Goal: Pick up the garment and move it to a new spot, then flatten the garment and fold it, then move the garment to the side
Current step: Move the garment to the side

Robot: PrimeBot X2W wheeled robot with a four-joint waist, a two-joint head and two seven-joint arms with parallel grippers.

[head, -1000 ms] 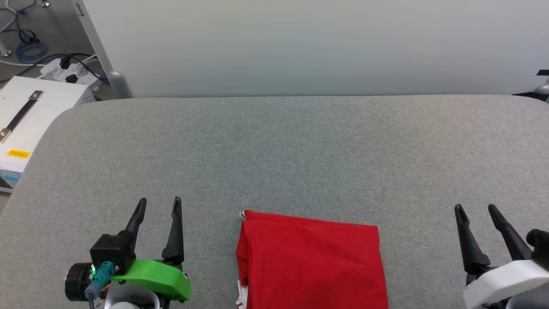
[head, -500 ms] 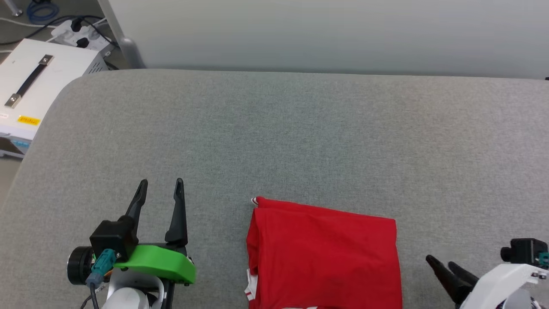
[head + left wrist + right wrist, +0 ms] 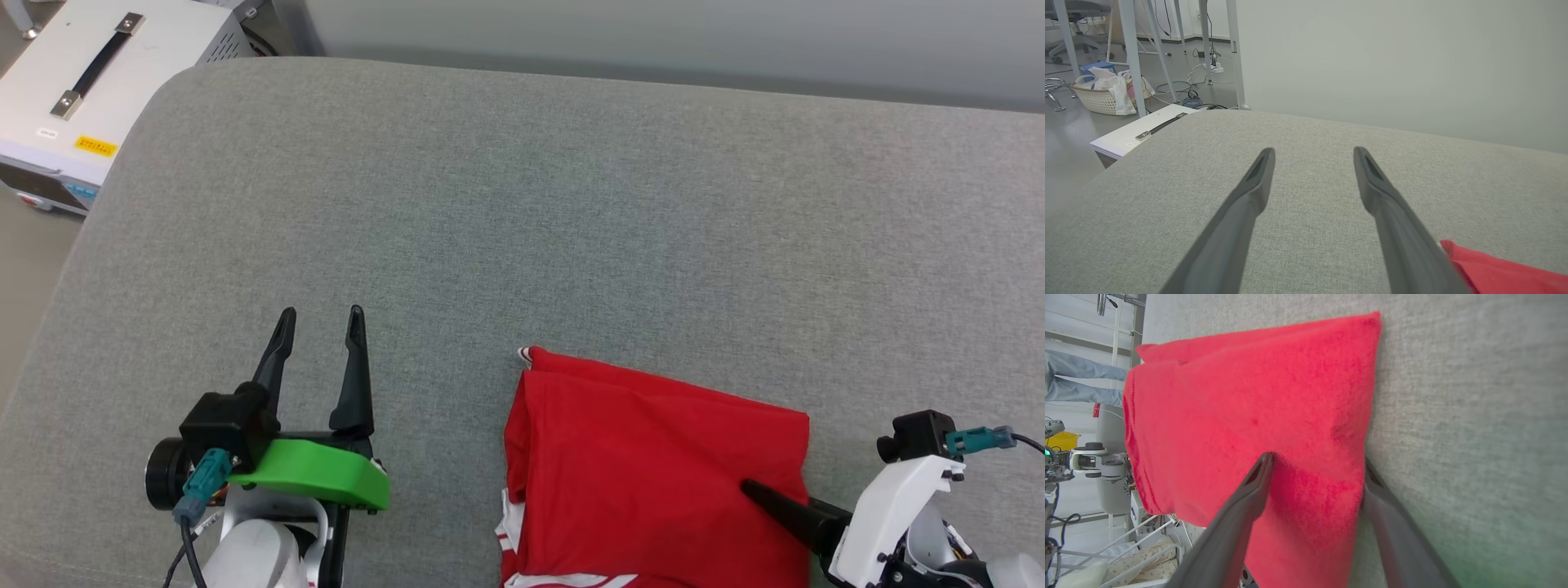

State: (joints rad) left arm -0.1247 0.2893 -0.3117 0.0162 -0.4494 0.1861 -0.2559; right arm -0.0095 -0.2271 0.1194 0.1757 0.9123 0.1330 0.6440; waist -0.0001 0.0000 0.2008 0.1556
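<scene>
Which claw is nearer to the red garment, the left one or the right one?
Right. The right claw straddles the edge of the garment, one finger over the cloth. The left claw stands apart, to the garment's left.

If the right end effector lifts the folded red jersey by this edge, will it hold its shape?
Probably not: the garment looks like thin, soft cloth in loose folded layers, so it would likely sag and unfold. It seems light; pushed, it may bunch on the textured grey surface.
</scene>
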